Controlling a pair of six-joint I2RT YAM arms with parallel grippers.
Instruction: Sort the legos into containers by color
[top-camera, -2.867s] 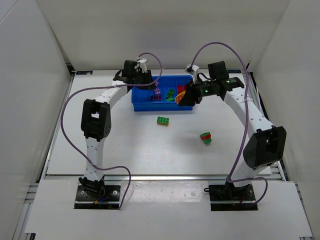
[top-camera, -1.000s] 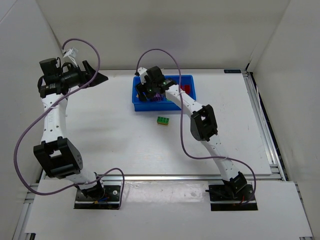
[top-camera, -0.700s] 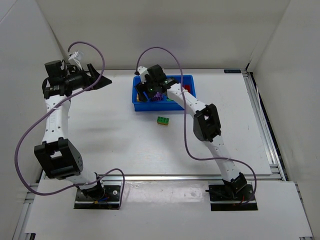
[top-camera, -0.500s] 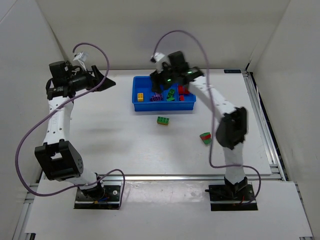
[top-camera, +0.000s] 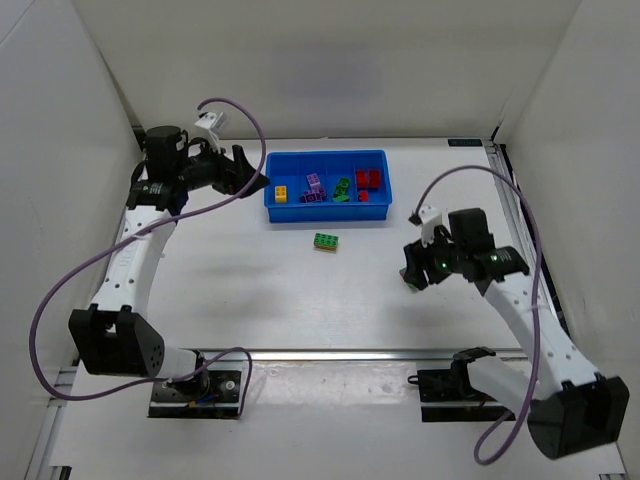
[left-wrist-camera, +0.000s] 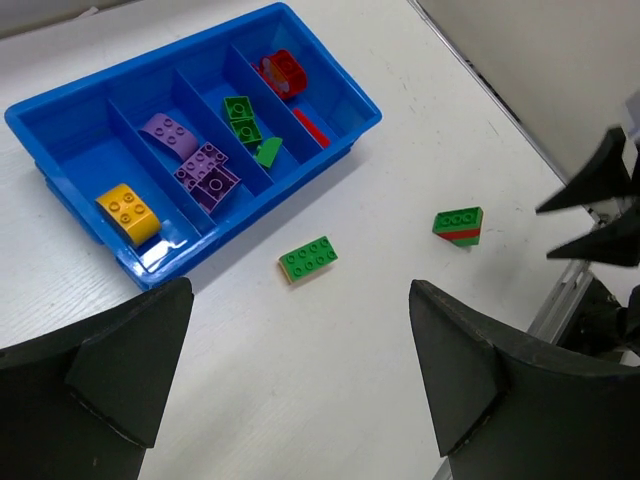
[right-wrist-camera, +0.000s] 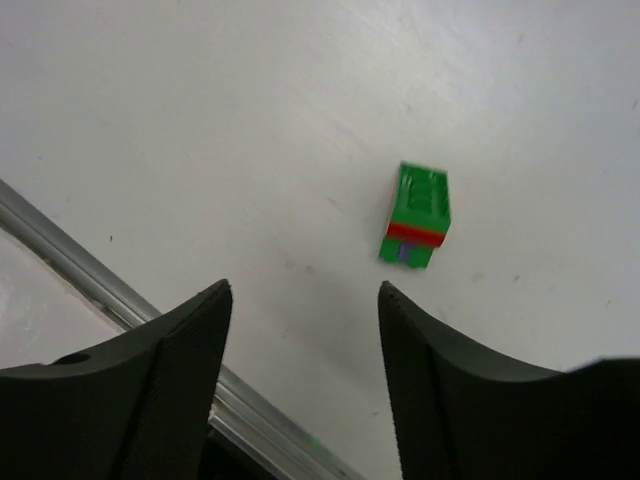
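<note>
Brick (right-wrist-camera: 418, 216), green-red, lies beyond right gripper (right-wrist-camera: 303, 292), jaws parted, empty; left gripper (left-wrist-camera: 300, 295) wide apart.

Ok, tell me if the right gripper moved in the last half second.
Yes: the right gripper left the blue tray, coming nearer, by the green-and-red lego.

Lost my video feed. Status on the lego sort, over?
Left gripper open, empty. Right gripper open by green-red piece. Green brick also outside tray. Nothing blocking.
</note>
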